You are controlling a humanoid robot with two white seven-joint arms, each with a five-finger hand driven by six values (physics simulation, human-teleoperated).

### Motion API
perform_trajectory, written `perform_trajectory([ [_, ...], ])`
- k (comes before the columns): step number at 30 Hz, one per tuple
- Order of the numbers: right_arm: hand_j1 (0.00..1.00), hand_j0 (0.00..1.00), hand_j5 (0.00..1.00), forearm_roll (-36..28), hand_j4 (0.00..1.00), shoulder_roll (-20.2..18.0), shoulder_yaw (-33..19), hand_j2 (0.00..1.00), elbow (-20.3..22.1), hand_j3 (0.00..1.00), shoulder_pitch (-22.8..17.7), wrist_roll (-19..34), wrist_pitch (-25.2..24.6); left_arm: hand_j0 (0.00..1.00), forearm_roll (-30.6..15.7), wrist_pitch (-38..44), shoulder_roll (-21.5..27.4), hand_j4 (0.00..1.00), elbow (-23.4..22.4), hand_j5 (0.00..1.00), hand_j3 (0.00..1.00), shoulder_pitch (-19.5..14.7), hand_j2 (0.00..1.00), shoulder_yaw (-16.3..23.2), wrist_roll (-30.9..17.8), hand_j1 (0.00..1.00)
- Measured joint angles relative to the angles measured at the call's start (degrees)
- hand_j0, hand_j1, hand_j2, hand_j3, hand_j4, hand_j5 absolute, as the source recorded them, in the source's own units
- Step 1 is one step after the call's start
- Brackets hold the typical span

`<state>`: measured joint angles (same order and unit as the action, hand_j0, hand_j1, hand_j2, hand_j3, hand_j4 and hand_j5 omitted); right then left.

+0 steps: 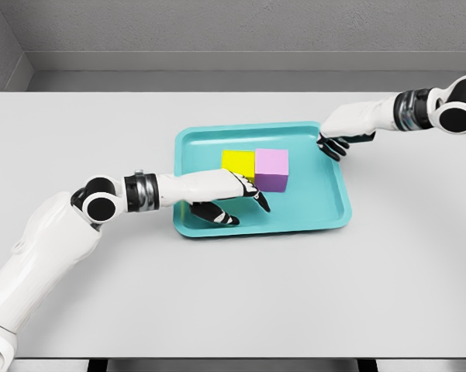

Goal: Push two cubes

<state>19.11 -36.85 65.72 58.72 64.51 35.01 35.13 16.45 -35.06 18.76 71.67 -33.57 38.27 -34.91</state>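
A: Left hand?
B: Low over teal tray, fingers spread, fingertips at yellow cube and purple cube (cubes touching).
A: Right hand?
B: Fingers loosely curled at tray's far corner. White table, grey wall.

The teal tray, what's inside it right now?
Inside the teal tray: a yellow cube touching a purple cube, and the left hand, which covers the yellow cube's lower front.

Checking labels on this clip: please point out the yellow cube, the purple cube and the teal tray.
yellow cube (237,162): head view, on its top face.
purple cube (271,163): head view, on its top face.
teal tray (316,198): head view, on its bare floor right of the cubes.
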Motion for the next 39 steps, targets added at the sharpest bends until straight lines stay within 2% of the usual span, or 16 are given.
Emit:
perform_trajectory([
  [12,0.15,0.15,0.15,-0.1,0.15,-3.0,0.1,0.15,3.7,0.15,0.5,0.0,0.0,0.71,-0.5,0.1,0.3,0.71,-0.5,0.71,0.71,0.0,0.71,-0.1,0.1,0.71],
  [20,0.15,0.15,0.15,-0.2,0.15,-3.6,0.2,0.15,5.7,0.15,0.5,0.0,0.0,0.71,0.2,0.0,0.3,0.71,0.0,0.71,0.71,0.1,0.71,-0.4,-0.1,0.71],
  [24,0.15,0.15,0.15,-0.2,0.15,-3.4,0.6,0.15,5.9,0.15,0.5,0.0,0.0,0.60,-0.1,-0.1,0.6,0.60,1.1,0.60,0.60,0.3,0.60,-0.6,-0.1,0.60],
  [28,0.15,0.15,0.15,-0.3,0.15,-3.5,1.1,0.15,6.6,0.15,0.5,0.0,0.0,0.55,-0.3,-0.1,0.7,0.55,1.9,0.55,0.55,0.4,0.55,-0.6,-0.1,0.55],
  [32,0.15,0.15,0.15,-0.3,0.15,-3.6,1.2,0.15,7.1,0.15,0.5,0.0,0.0,0.54,-0.6,-0.1,0.8,0.54,2.2,0.54,0.54,0.6,0.54,-0.6,-0.1,0.54],
  [39,0.15,0.15,0.15,-0.4,0.15,-4.8,1.2,0.15,7.5,0.15,0.6,0.0,0.0,0.54,-2.4,-0.1,3.2,0.54,7.4,0.54,0.54,1.1,0.54,-0.5,-0.1,0.54],
])
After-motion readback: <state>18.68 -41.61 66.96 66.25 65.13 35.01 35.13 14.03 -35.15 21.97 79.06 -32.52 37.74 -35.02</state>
